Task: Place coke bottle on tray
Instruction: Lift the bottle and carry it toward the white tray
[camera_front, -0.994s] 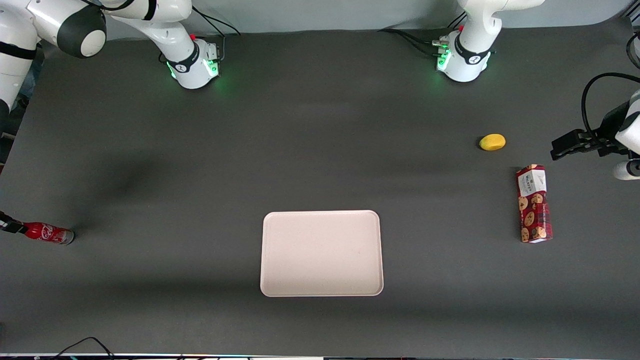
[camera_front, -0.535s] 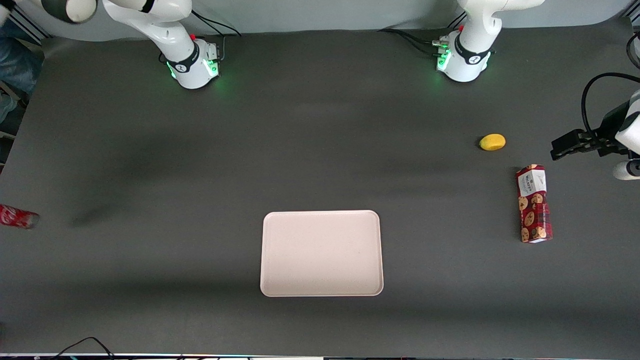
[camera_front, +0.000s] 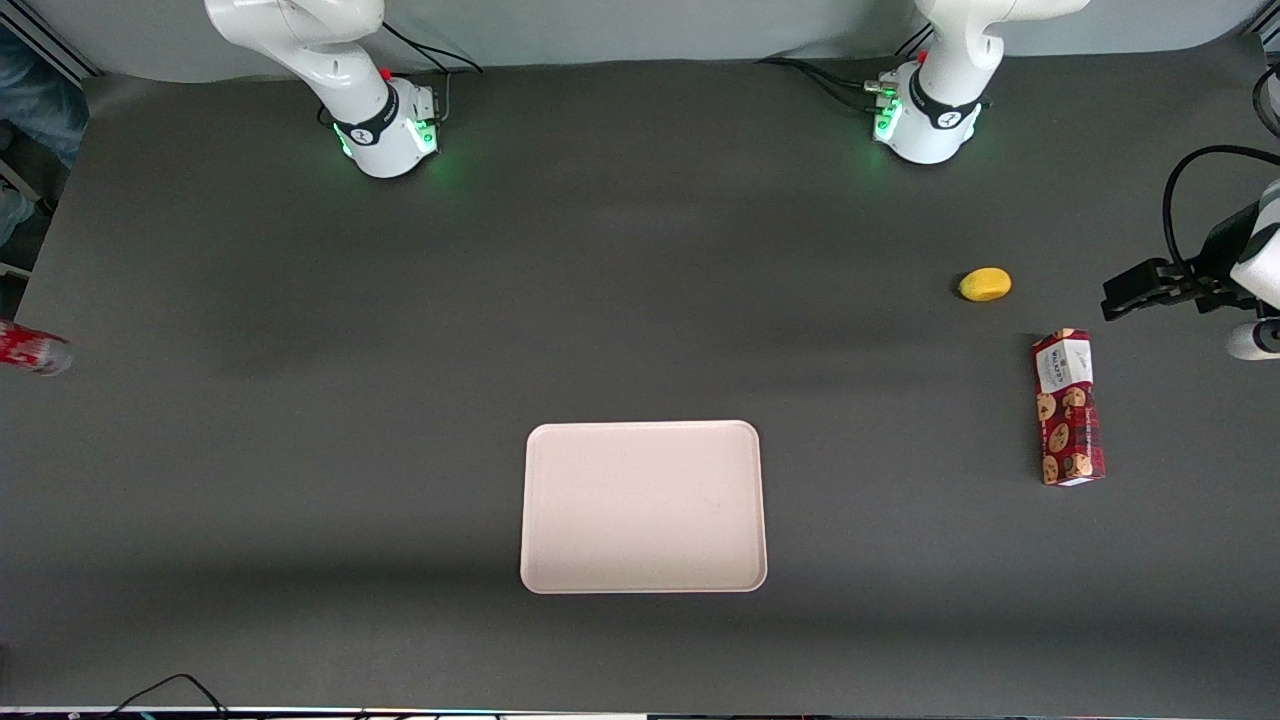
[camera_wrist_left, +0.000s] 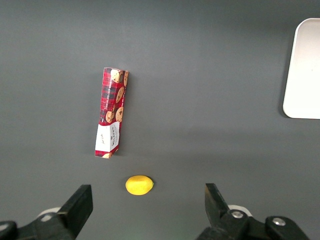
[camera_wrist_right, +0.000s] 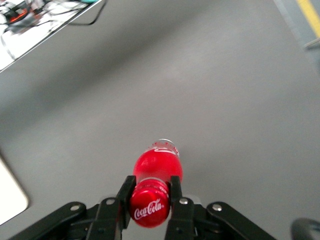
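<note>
The coke bottle is a slim red bottle with a red cap bearing white script. My gripper is shut on its neck just below the cap and holds it above the dark table. In the front view only the bottle's base end shows at the frame edge, at the working arm's end of the table, and the gripper itself is out of frame there. The pale pinkish-white tray lies flat in the middle of the table, nearer the front camera. A corner of the tray shows in the right wrist view.
A red patterned cookie box and a yellow lemon lie toward the parked arm's end. Both also show in the left wrist view, the box and the lemon. Cables lie at the table's front edge.
The bottle has risen off the table and moved away from the front camera, sliding toward the frame edge. The working arm's upper links have left the front view.
</note>
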